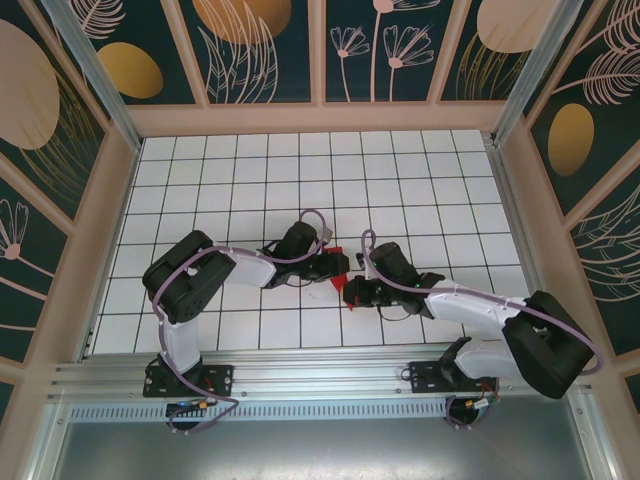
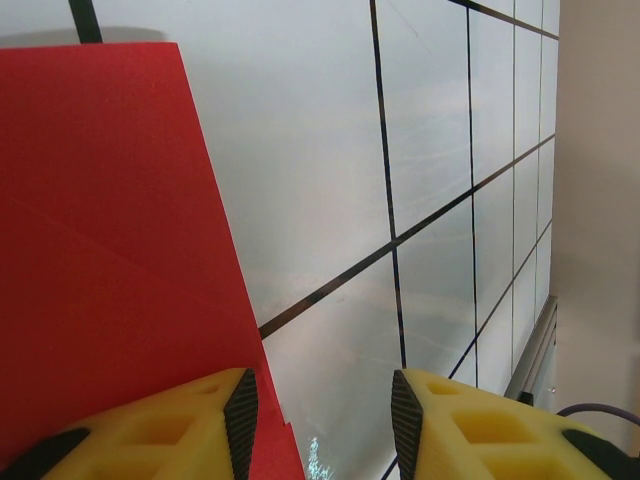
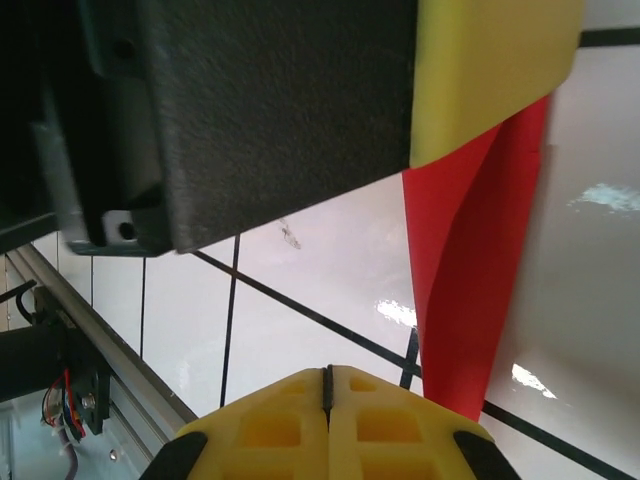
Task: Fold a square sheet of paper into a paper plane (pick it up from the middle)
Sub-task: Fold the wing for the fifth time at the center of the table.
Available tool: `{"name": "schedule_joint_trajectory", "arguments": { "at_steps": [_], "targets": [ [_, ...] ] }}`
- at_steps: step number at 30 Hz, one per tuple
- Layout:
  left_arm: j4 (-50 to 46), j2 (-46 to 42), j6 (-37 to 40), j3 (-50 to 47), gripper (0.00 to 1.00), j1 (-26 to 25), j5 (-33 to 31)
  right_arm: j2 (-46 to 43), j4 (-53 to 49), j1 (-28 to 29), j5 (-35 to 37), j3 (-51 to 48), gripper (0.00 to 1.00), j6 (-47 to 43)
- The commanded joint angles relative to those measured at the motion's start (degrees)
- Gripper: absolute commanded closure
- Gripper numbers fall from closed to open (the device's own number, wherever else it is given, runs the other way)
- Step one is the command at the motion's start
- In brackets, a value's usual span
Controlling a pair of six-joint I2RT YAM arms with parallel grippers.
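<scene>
The bright red creased paper [image 2: 110, 250] is seemingly pinned for folding by the parted left pincer [image 2: 322, 425], the right pincer [image 3: 327, 390] shut at five o'clock.

- Our left arm [image 1: 195, 285] bends at the elbow and reaches right toward the centre, with the wrist low.
- Left tool [image 2: 322, 412]: the yellow fingers [image 2: 170, 425] stand apart, with a clear gap between the pads.
- Our right arm [image 1: 480, 305] stretches left from its base, forearm nearly level.
- Right tool [image 3: 327, 385]: fingers pressed together, no gap at the seam.
- We see the two tools just beside each other, tips facing.
</scene>
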Motion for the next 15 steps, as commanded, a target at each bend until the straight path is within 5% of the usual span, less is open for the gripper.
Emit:
{"name": "schedule_joint_trajectory", "arguments": {
  "at_steps": [1, 15],
  "targets": [
    [-4.97, 2.45, 1.56, -0.19, 0.58, 0.44, -2.41, 3.66, 3.49, 0.42, -2.81, 1.51, 1.0, 0.25],
    [-5.4, 2.96, 2.05, -0.14, 0.58, 0.46, -2.37, 5.75, 5.51, -3.89, -0.85, -4.7, 1.0, 0.89]
  ]
}}
